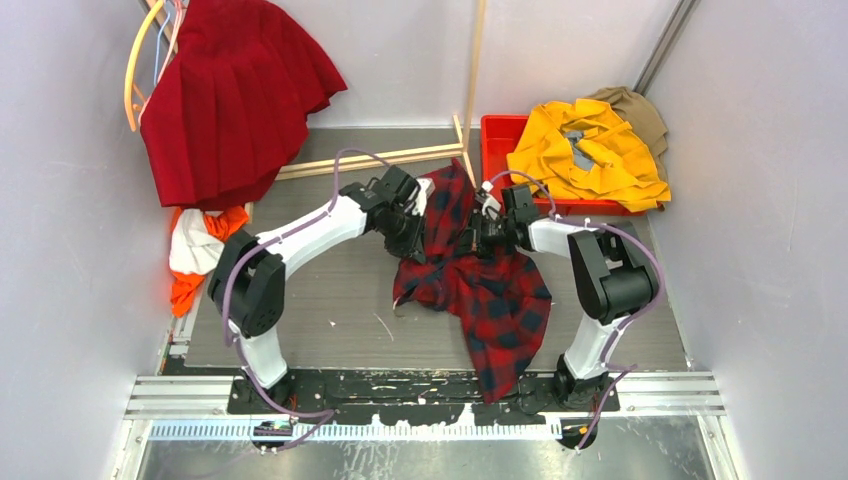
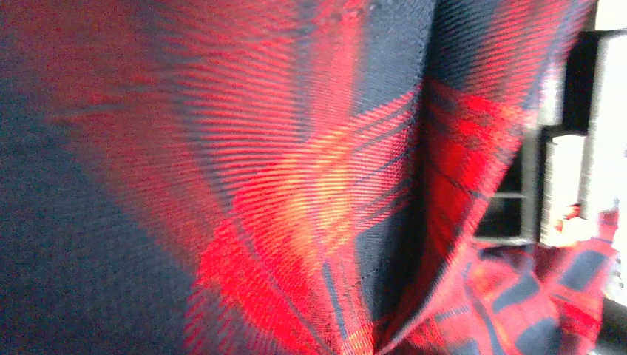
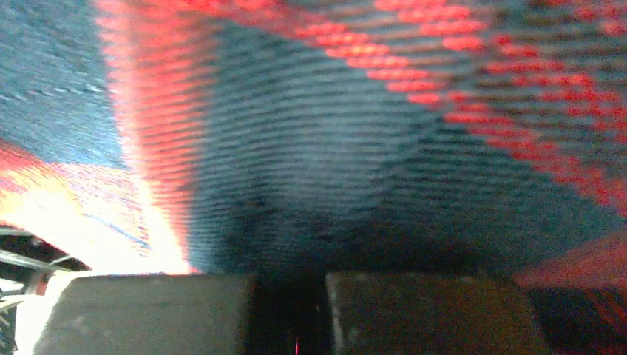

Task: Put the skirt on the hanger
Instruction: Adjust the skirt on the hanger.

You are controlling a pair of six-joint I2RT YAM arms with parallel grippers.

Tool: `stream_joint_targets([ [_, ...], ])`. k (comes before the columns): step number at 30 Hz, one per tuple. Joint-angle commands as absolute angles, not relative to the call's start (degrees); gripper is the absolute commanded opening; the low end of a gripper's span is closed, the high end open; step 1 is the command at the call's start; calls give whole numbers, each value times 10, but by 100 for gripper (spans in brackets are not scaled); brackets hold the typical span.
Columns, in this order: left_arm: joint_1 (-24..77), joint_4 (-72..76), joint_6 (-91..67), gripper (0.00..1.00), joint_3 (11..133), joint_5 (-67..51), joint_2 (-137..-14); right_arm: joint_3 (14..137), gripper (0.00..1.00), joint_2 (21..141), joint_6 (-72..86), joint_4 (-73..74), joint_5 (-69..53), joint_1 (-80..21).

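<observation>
Skirt (image 1: 225, 100) looks already hung on hanger (image 1: 129, 80), back left.
Right gripper (image 1: 487, 232) pinched shut on plaid shirt (image 1: 490, 290); left gripper (image 1: 410, 225) buried in it, grip unclear.

Grey table (image 1: 330, 320), plaid shirt (image 1: 500, 300), red bin (image 1: 497, 135)

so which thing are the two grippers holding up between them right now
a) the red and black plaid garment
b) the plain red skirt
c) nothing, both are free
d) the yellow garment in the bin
A: in the top view the left gripper and right gripper each pinch the plaid garment, which is bunched up between them, while the red skirt hangs untouched at the back left.
</observation>
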State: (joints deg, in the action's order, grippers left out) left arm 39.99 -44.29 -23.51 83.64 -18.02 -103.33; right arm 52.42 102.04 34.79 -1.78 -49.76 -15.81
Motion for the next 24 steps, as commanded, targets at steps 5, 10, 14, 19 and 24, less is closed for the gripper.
stream_joint_targets([
  [5, 463, -422, -240, 0, 656, -361, -1096, 631, 24, 1011, 256, 0, -387, -188],
  [10, 463, -344, -271, 0, 586, -379, -1097, 658, 57, 971, 204, 84, -308, -208],
  [14, 463, -323, -277, 0, 565, -380, -1100, 672, 72, 915, 174, 147, -259, -211],
  [19, 462, -290, -292, 0, 543, -376, -1098, 691, 81, 831, 156, 238, -177, -210],
  [24, 461, -247, -309, 0, 525, -390, -1110, 692, 98, 758, 188, 274, -99, -200],
])
